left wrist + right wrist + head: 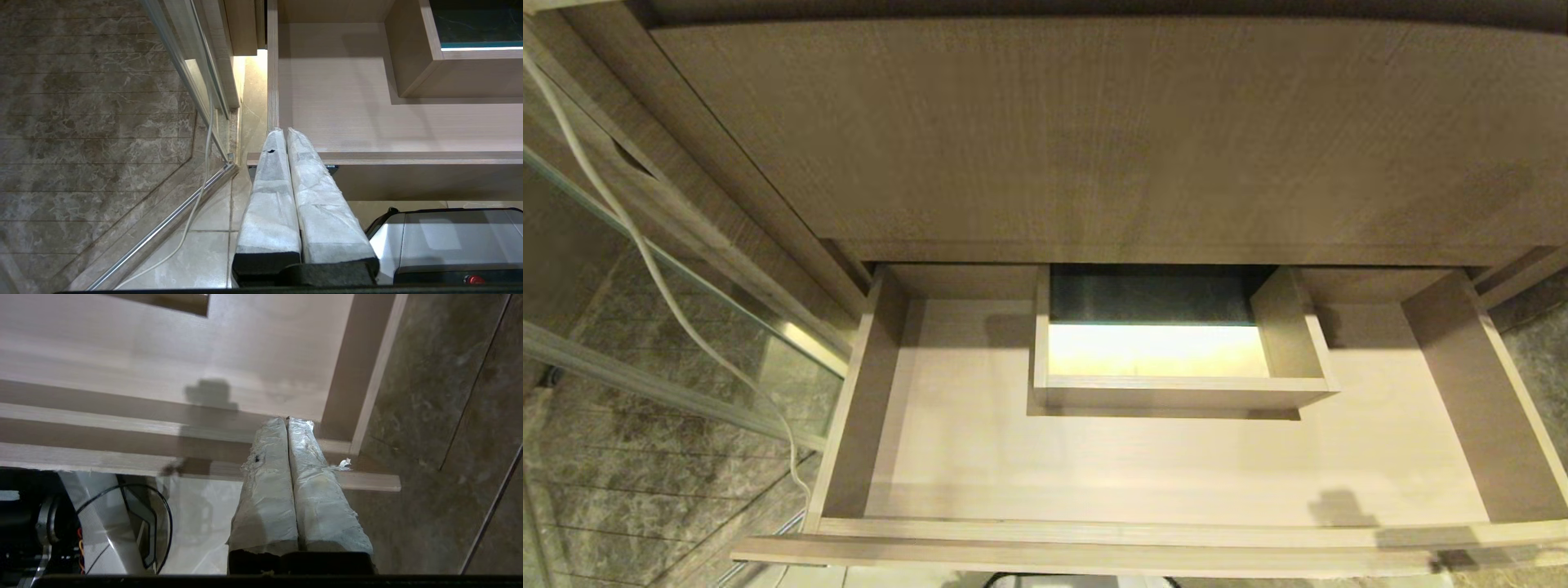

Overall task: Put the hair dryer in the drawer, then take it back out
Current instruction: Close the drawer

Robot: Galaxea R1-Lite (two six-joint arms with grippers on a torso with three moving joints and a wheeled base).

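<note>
Grey marbled floor tiles [645, 490] spread out to my left of the wide, shallow, pale wood-grain drawer [1160, 465], which stands pulled out beneath the taller wood-grain cabinet panel [1094, 131]. Inside the drawer, against its back, sits a boxed rectangular cut-out [1176, 384] with a bright strip of light at its bottom; the drawer floor around it is bare pale wood, and the white hair dryer is in none of my views, so I cannot say where it is. A thin white cable [662, 286] trails down over the glass-and-metal frame [792, 335] on the drawer's left side. My right gripper [287, 420] hangs over the drawer's front right corner, its two white-wrapped fingers [265, 477] pressed flat together with nothing between them (its shadow falls on the drawer floor). My left gripper [284, 130] hangs by the drawer's front left corner, its wrapped fingers [318, 196] likewise pressed together and holding nothing.
</note>
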